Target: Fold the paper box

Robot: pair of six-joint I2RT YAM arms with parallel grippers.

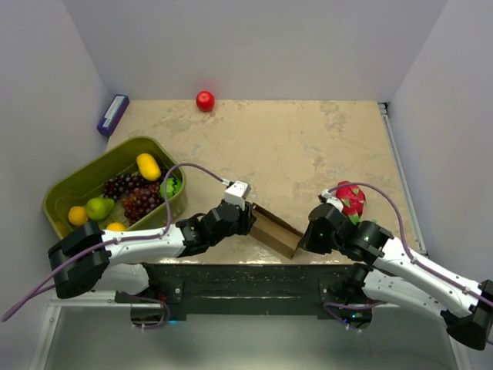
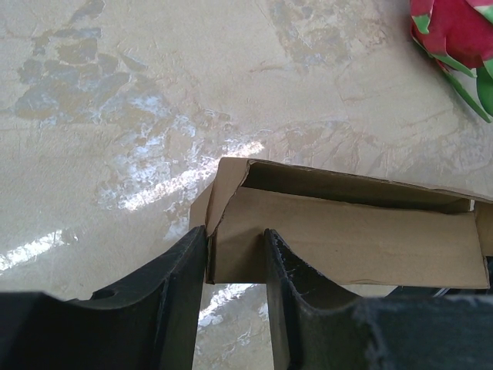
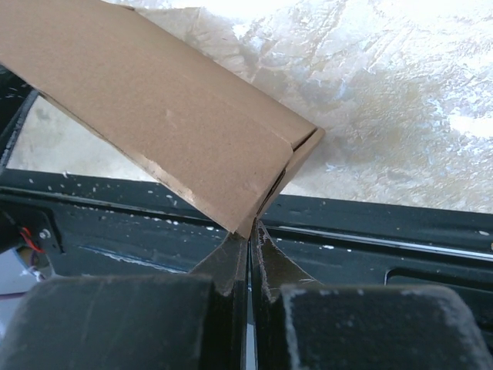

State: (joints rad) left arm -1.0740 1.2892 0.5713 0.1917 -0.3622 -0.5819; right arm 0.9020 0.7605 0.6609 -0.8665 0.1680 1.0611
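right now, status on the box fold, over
Left end effector clamped on one end of paper box. Right end effector shut on its other end. Box at near edge of table. Dragon fruit beside right arm, not blocking.

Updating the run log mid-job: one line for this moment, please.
box: part-folded, one long side open | left gripper: shut on box end | right gripper: shut on box corner | fold: unfinished

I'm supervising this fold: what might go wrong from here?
The right hand pinches only one corner of the paper box, so it may slip free. The left hand grips one thin open end, which may buckle. Dropped, it could land off the table at its near edge.
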